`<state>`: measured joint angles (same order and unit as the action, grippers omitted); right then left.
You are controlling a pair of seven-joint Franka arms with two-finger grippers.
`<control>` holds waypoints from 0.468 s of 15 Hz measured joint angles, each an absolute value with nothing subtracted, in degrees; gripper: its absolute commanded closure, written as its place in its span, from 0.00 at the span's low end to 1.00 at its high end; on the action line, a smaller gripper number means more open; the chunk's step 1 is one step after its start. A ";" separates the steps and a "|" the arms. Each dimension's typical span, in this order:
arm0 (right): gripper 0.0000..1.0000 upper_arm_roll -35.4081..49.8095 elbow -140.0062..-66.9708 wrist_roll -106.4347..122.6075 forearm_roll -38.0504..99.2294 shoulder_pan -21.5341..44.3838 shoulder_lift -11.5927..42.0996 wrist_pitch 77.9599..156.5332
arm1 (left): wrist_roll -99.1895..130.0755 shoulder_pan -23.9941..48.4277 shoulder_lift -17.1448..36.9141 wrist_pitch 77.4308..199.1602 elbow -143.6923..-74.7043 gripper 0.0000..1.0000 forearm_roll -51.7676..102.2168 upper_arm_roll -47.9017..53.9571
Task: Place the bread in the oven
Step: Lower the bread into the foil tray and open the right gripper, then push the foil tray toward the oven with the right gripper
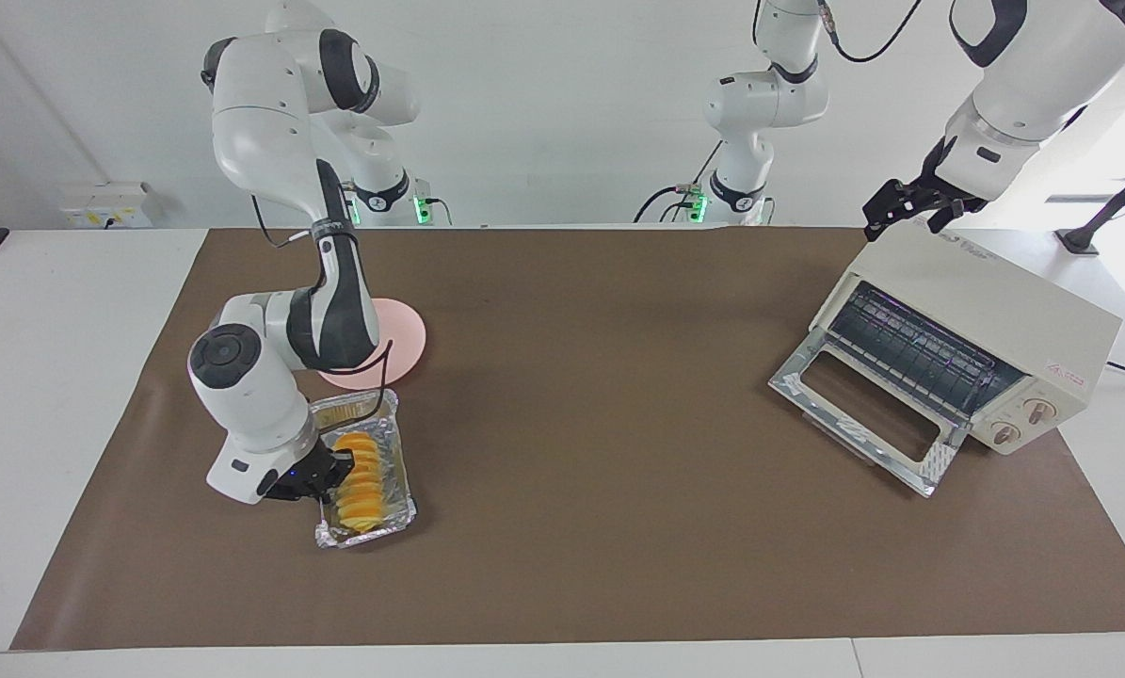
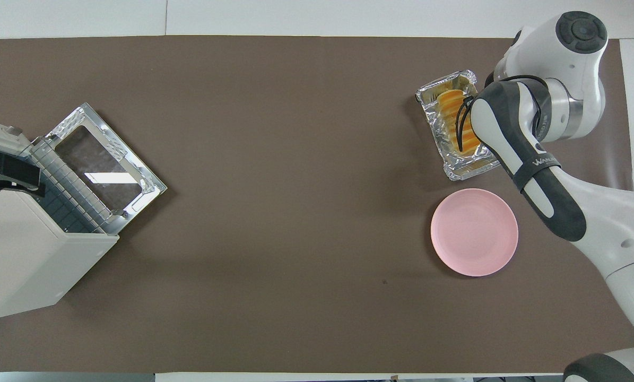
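Observation:
The bread (image 1: 362,480) is a ridged yellow-orange loaf lying in a silver foil tray (image 1: 398,419) toward the right arm's end of the table; it also shows in the overhead view (image 2: 448,114). My right gripper (image 1: 329,474) is low at the tray's side, against the loaf; its forearm mostly hides it from above. The cream-white oven (image 1: 990,315) stands at the left arm's end with its glass door (image 1: 863,410) dropped open and the wire rack showing. My left gripper (image 1: 904,205) waits over the oven's top (image 2: 9,174).
A round pink plate (image 1: 404,331) lies beside the foil tray, nearer to the robots, partly covered by my right arm. A brown mat (image 1: 600,377) covers the table between the tray and the oven (image 2: 25,254).

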<state>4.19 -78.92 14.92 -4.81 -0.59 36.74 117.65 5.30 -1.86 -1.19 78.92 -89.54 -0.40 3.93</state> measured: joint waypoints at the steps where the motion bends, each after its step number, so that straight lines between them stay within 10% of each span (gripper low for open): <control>1: 1.00 4.32 -77.49 14.30 -4.81 -0.41 36.46 114.52 | 5.30 -1.86 -1.19 78.92 -89.54 0.00 -0.40 3.93; 7: 1.00 7.58 -68.58 -2.07 -2.16 5.95 34.23 101.11 | 5.30 -1.86 -1.19 78.92 -89.54 0.00 -0.40 3.93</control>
